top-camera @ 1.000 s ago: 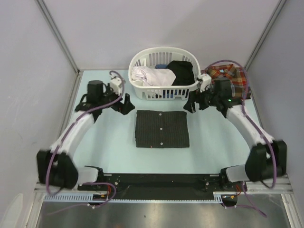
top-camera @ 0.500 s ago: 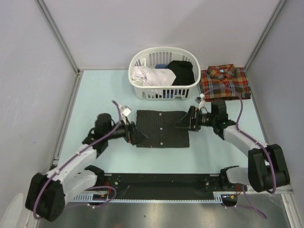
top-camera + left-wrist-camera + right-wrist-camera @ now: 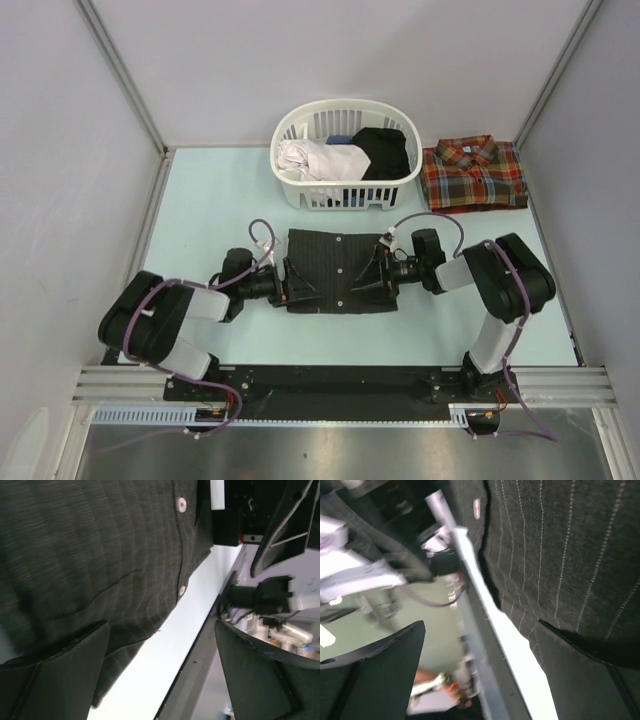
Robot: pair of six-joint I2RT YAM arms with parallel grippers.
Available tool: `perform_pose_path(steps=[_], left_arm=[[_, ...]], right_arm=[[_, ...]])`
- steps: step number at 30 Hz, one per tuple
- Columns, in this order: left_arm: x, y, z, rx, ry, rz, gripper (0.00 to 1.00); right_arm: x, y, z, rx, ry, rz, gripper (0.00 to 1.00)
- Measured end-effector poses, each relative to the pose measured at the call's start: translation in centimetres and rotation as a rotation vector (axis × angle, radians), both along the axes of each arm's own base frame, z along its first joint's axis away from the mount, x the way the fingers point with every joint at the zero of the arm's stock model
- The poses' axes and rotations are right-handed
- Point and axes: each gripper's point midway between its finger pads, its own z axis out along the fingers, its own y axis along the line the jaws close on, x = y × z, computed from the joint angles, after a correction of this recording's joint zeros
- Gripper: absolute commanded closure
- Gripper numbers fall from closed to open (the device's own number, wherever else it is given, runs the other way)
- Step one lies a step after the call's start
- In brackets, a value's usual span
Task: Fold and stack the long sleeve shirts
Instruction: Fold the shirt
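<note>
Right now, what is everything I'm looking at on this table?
Pinstriped shirt: one, charcoal with pale stripes, folded flat at the table's middle.
Plaid shirt: one, red, orange and green, folded at the far right.
Basket: one, white plastic, far middle.
White cloth: one bundle, in the basket's left side.
Black cloth: one bundle, in the basket's right side.
Table: one, pale blue-green.
Left hand: one, black, open, at the striped shirt's left edge.
Right hand: one, black, open, at its right edge.
</note>
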Motion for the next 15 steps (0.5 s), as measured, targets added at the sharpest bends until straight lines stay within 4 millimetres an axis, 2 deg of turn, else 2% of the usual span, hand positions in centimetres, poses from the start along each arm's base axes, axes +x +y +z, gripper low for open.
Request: perform_pose_path(steps=[1,3,5,7,8,9,11,12,14,15], left_arm=[[0.5,0.8,-0.8,0.005,0.032,0.027,0.08],[0.9,1.8,-0.7,-0.02,0.053,0.036,0.09],[1.4,2.9,-0.3,-0.032,0.038,0.05,0.1],[1.5,3.5,0.7,-0.046,0.002,0.041,0.09],[1.4,3.5,1.6,-0.055,-0.031,0.027,0.1],[1.3,3.4,2.5,-0.065,-0.065,0.009,0.11],[1.5,2.7,5.4,-0.096,-0.174,-0.045,0.14],[2.0,2.2,6.9,-0.109,-0.226,-0.069,0.15],[3.1,1.2,9.0,-0.129,-0.307,-0.108,0.16],[3.5,0.8,9.4,-0.132,-0.328,-0.119,0.17]], right_arm=[[0.1,-0.5,-0.3,0.028,0.031,0.012,0.0],[0.8,-1.4,0.1,0.064,0.034,0.016,0.0],[1.9,-2.7,0.2,0.063,0.019,-0.019,0.05],[3.2,-4.1,0.7,0.041,-0.013,-0.064,0.17],[4.1,-4.6,1.4,0.031,-0.043,-0.087,0.22],[5.1,-4.8,2.5,0.024,-0.083,-0.103,0.34],[7.0,-4.4,5.3,0.032,-0.2,-0.109,0.43],[7.7,-4.0,6.6,0.041,-0.248,-0.109,0.51],[9.4,-2.6,9.2,0.075,-0.343,-0.102,0.56],[10.0,-2.2,9.6,0.084,-0.361,-0.098,0.6]])
